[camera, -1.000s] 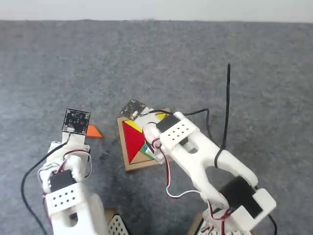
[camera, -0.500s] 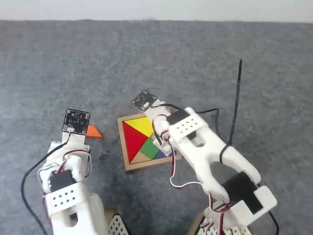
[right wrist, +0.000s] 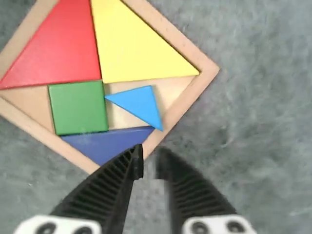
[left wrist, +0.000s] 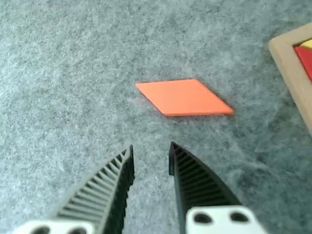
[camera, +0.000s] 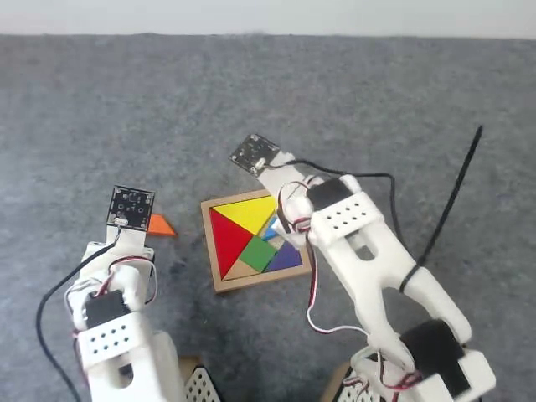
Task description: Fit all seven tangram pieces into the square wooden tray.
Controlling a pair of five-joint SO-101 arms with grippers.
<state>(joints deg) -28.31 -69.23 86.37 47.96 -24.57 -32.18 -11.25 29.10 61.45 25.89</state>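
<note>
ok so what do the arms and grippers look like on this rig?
The left arm and right arm are white plastic with perforated housings, black servos and loose black, red and white wires. Each carries a black square camera board. Left gripper and right gripper: black ribbed pointed fingers, white bases.

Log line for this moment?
tray: five pieces in | orange piece: on carpet outside tray | left jaws: open, empty, facing orange piece | right jaws: open, empty, at tray edge
</note>
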